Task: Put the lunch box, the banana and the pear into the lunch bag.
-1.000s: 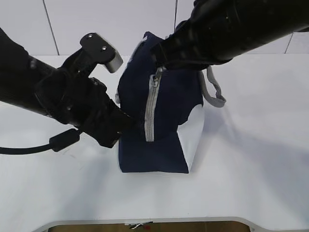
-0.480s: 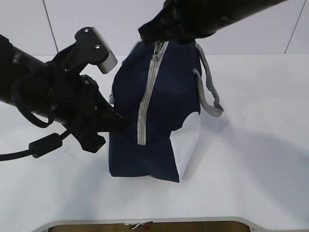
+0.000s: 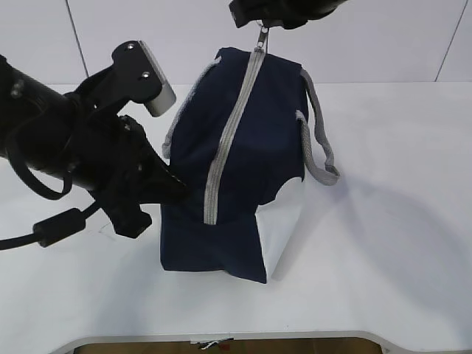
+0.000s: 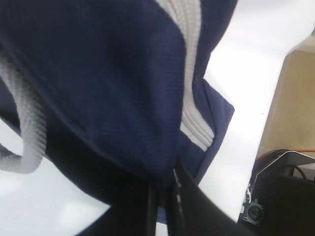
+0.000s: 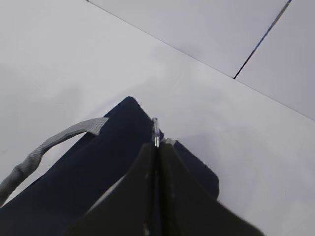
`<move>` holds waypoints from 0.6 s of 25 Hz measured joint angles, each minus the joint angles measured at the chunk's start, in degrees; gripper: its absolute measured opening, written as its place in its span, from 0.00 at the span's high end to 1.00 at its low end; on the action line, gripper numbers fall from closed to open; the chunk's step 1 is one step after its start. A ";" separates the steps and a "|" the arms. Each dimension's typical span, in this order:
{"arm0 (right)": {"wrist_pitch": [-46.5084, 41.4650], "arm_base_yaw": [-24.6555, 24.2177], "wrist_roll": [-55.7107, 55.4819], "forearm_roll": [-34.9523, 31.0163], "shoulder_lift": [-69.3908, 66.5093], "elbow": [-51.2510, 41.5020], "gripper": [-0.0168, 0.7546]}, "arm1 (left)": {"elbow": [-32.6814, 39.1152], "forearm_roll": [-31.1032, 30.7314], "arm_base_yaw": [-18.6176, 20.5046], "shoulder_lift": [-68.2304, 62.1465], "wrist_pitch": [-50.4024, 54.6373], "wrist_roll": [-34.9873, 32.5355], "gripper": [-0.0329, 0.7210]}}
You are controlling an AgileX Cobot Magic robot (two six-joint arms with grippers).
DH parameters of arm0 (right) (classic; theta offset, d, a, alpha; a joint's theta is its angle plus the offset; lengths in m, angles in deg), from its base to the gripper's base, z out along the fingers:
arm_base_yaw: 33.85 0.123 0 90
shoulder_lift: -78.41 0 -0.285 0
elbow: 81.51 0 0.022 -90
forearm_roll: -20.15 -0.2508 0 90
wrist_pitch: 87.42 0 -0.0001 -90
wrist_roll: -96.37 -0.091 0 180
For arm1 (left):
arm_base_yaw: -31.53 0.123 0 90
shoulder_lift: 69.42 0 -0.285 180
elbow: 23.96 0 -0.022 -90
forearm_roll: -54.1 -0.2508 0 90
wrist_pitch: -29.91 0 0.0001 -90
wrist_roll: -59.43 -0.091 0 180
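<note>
Right gripper [image 3: 259,22] risen to frame top since a second ago, ring pull [image 3: 261,33] pinched in closed jaws; zipper [image 3: 230,133] now shut along its length, lunch bag [image 3: 236,162] drawn taller; bag stands mid-table, toward front edge; left gripper [image 4: 165,194] clamped narrow on navy fabric at lower end of zipper, anchoring; bag looks soft, light, prone to buckle; best held by pull, webbing handle [image 3: 318,140] or fabric fold; lunch box, banana, pear not visible.

lunch bag [image 3: 258,133]: navy, white panel | zipper [image 3: 228,140]: grey | handles [image 3: 318,140]: grey
</note>
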 joint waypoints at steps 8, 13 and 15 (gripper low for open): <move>0.00 -4.76 -0.10 0.04 -7.71 5.70 0.96 | 0.00 -4.41 0.00 1.65 0.58 2.31 0.96; 0.00 -6.57 -0.10 0.04 -12.36 8.95 0.96 | 0.00 -7.43 0.00 4.10 2.33 4.69 0.96; 0.00 -6.71 -0.22 0.04 -13.78 9.88 0.96 | 0.00 -9.52 0.15 4.66 3.33 6.75 0.96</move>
